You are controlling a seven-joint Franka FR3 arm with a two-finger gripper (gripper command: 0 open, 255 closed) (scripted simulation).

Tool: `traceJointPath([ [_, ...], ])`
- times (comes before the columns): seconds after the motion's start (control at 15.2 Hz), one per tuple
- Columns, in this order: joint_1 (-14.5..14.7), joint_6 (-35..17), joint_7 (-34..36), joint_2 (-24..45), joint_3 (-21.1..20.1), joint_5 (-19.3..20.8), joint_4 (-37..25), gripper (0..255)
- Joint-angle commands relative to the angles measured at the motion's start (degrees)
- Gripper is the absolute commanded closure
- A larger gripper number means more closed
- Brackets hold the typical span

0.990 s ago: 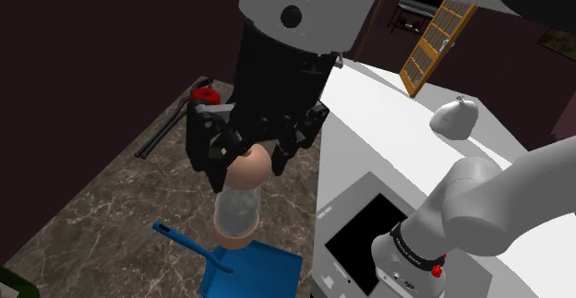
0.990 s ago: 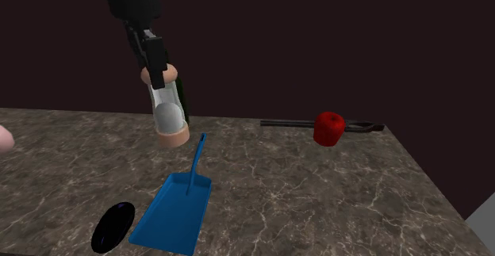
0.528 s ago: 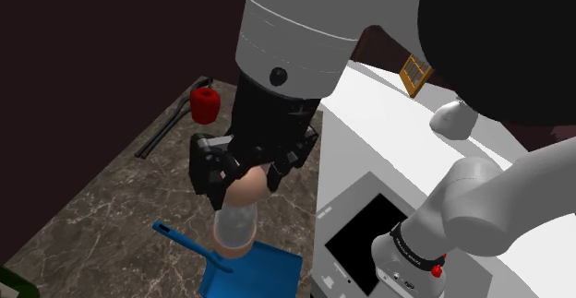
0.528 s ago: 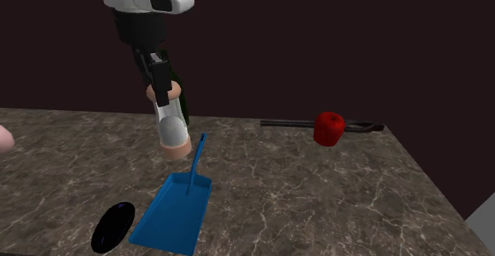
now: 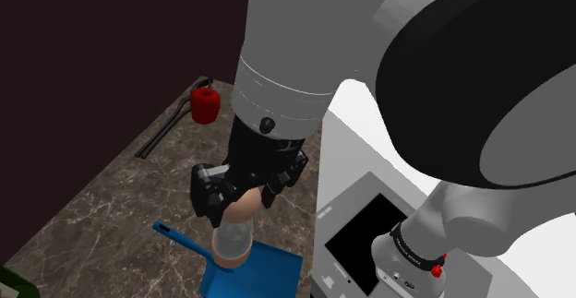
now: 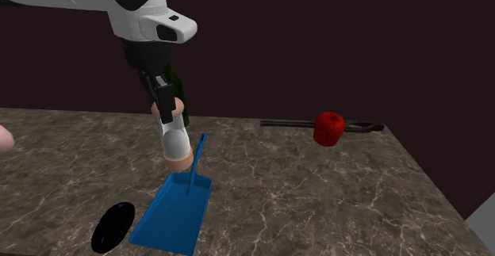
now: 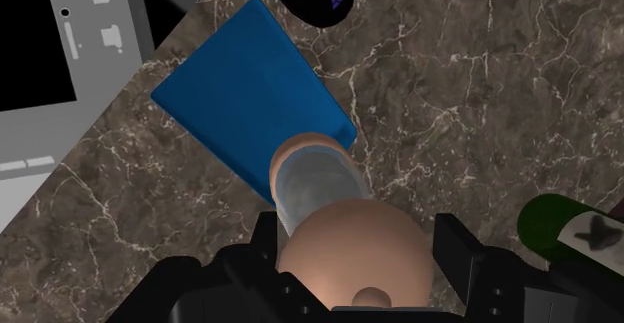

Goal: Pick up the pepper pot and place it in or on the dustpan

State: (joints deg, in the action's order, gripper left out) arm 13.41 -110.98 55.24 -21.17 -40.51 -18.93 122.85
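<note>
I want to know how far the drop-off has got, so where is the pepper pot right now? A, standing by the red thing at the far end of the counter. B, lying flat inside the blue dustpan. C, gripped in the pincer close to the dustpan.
C: the pincer is shut on the rounded top of the pepper pot, which hangs close to the blue dustpan.

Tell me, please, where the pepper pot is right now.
In the second exterior view's left half, the pepper pot hangs tilted in the shut gripper above the marbled counter, right by the handle of the blue dustpan.
</note>
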Motion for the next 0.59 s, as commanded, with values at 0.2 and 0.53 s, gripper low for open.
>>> traceJointPath([
  [0.2,0.1,-4.23,-0.23,0.7,-0.97,-0.29,3.53,255],
  [0.53,0.1,-4.23,-0.23,0.7,-0.97,-0.29,3.53,255],
])
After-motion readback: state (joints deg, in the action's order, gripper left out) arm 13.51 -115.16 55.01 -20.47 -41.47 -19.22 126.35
